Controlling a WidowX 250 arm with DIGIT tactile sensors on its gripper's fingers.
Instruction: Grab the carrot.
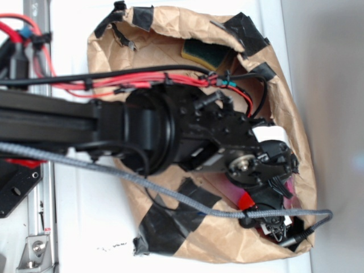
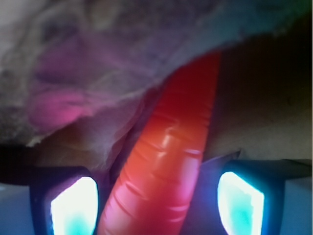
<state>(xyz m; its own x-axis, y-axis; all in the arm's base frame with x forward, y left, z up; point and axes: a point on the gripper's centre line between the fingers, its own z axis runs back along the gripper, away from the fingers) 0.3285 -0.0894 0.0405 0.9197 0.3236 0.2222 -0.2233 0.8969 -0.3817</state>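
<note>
Carrot [image 2: 166, 166] lies between our claw [image 2: 156, 205] fingers, running from six toward one o'clock inside the paper bag [image 1: 170, 34], fingers parted either side, we judge to straddle it before closing.

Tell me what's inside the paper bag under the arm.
Inside the paper bag: a green-and-yellow sponge near the rim, and the carrot between the gripper fingers, beside crumpled bag paper lit pink. The arm covers the rest.
</note>
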